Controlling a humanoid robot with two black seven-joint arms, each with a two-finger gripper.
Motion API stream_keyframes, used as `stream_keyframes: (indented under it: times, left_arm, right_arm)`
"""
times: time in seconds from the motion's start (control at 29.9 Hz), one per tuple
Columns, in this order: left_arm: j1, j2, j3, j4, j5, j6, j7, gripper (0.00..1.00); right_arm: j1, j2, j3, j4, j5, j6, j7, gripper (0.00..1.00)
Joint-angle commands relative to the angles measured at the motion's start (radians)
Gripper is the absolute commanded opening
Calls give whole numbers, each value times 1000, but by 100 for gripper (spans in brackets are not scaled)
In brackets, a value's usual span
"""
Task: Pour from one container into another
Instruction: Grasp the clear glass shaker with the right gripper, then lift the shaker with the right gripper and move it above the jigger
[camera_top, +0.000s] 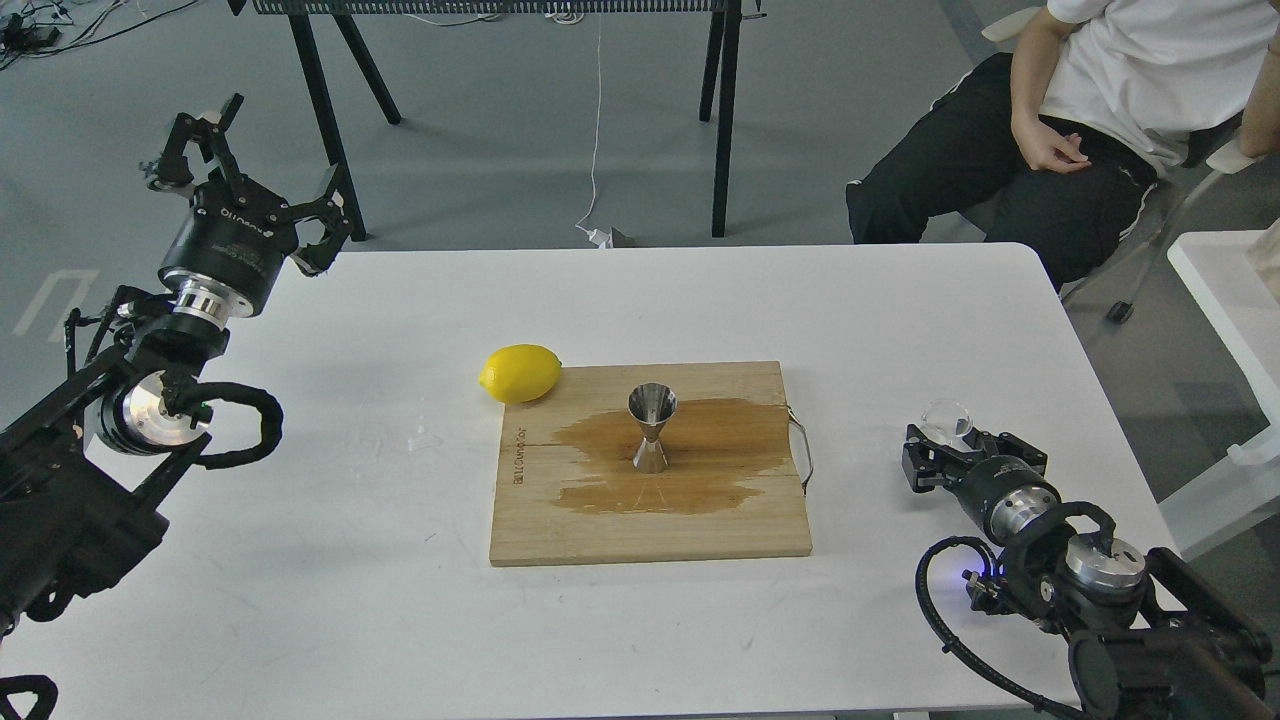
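Note:
The tiny clear glass cup (948, 418) stands on the white table (400, 620) at the right. My right gripper (968, 447) lies low just in front of it, open, its fingertips reaching either side of the cup's base; whether they touch it I cannot tell. The shiny steel jigger (652, 427) stands upright in the middle of the wooden board (650, 535), on a dark wet stain. My left gripper (262, 165) is raised off the table's far left corner, open and empty.
A lemon (520, 373) rests against the board's far left corner. A metal handle (803, 455) sticks out of the board's right side. A seated person (1080, 120) is beyond the far right corner, with a white side table (1225, 290) at the right.

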Motion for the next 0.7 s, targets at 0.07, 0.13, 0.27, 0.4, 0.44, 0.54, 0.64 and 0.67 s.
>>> stream_keyframes:
  times: [0.07, 0.13, 0.27, 0.4, 0.44, 0.54, 0.64, 0.67]
  left_arm:
    - [0, 7, -1, 3, 0, -1, -2, 100]
    - [0, 7, -1, 3, -1, 1, -3, 100]
    - [0, 11, -4, 3, -1, -1, -3, 100]
    - [0, 22, -4, 3, -1, -3, -3, 100]
    - [0, 22, -4, 3, -1, -3, -3, 100]
    - [0, 22, -4, 3, -1, -3, -3, 100]
    - [0, 21, -4, 3, -1, -3, -5, 100]
    - [0, 21, -6, 2, -1, -3, -5, 100]
  right_arm:
    - [-3, 0, -1, 9, -1, 29, -2, 42]
    - [-10, 0, -3, 23, -1, 43, -3, 38]
    - [-50, -12, -4, 145, -2, 38, -5, 38]
    - [-96, -76, -4, 339, -59, 11, -5, 36]
    - [-96, -87, -6, 382, -82, -12, -5, 36]
    - [-93, -95, -4, 504, -157, -104, -3, 36]
    - [-70, -86, -4, 580, -257, -165, -3, 36]
    - [-52, -84, -6, 595, -300, -179, -3, 35]
